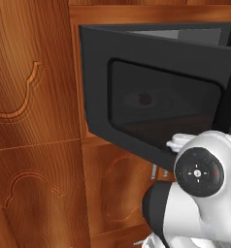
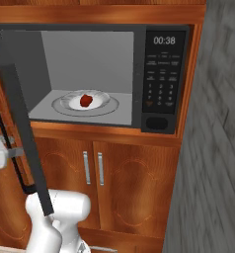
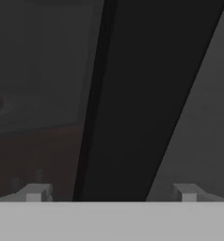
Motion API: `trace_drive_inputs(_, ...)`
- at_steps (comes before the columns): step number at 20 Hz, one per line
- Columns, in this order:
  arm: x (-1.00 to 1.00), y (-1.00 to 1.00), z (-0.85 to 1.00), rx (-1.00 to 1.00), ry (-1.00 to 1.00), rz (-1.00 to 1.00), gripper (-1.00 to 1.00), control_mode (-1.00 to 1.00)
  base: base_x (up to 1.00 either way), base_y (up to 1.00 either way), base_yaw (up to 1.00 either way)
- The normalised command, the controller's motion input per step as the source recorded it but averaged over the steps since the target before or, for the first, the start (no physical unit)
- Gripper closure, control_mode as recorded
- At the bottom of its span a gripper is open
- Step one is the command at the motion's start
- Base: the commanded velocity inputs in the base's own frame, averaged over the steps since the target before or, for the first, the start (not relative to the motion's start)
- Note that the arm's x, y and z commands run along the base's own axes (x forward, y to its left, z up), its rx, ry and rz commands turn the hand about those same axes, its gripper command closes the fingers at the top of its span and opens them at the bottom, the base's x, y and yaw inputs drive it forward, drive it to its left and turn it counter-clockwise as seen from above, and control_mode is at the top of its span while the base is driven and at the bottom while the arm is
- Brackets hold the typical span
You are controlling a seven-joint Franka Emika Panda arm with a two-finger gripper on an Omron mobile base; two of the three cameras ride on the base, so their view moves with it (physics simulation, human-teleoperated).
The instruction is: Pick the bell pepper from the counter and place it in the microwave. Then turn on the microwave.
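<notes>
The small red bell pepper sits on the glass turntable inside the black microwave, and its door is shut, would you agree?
Not quite: the black microwave door stands open, as the right base view shows. The small red bell pepper does sit on the glass turntable inside.

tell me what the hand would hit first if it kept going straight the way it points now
Most likely the open microwave door: the hand, open, faces its dark edge, which fills the space ahead between the fingertips. Depth is hard to judge, so how near it sits is unclear.
</notes>
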Motion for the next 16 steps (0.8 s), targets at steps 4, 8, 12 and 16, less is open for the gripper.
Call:
trace_drive_inputs(4,0.19,-0.35,-0.05,0.00,-0.01,0.04,-1.00,-1.00,0.00,0.00,0.00)
trace_drive_inputs(8,0.18,-0.34,-0.06,-0.01,-0.01,0.05,-1.00,-1.00,0.00,0.00,0.00)
trace_drive_inputs(12,0.16,-0.34,-0.06,-0.01,-0.02,0.06,-1.00,-1.00,0.00,0.00,0.00)
trace_drive_inputs(16,0.13,-0.35,-0.07,-0.01,-0.03,0.07,-1.00,-1.00,0.00,0.00,0.00)
